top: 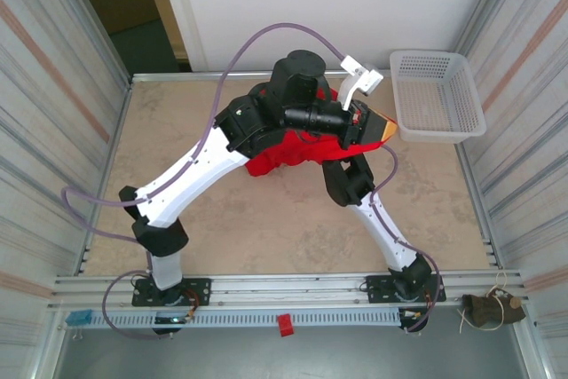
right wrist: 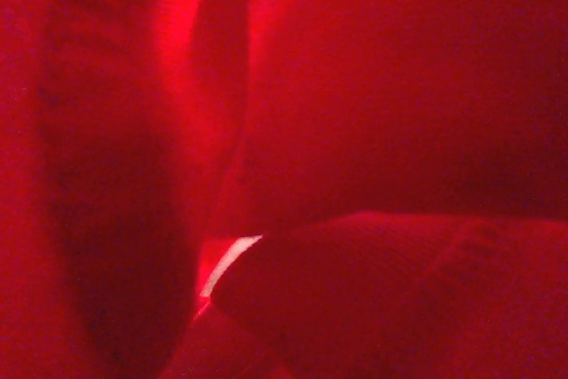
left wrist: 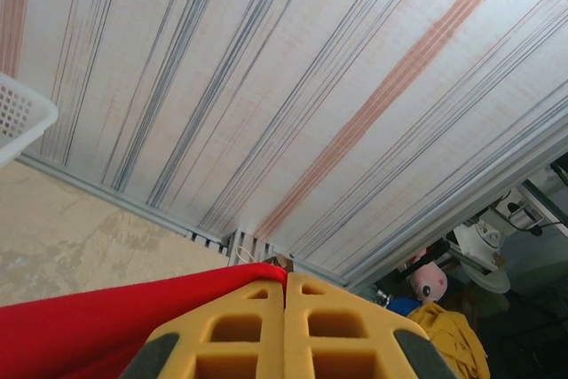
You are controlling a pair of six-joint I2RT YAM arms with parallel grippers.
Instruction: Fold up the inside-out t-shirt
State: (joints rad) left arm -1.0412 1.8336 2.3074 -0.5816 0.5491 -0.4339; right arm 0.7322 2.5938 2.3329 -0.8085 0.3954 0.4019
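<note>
The red t-shirt (top: pixel 282 155) was held up by the left fingers, partly draped over the right arm, with no neat fold visible. The left fingers (left wrist: pixel 382 326) were together, clamped on 1 edge of it. The right fingers were buried in cloth, so I could not tell their state. Probably the whole folding remained.

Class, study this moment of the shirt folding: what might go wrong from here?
The left claw seems to pinch only a thin edge of the bright red fabric t-shirt at its tip, so the cloth may slip out. Bunched cloth may fold crooked.
</note>
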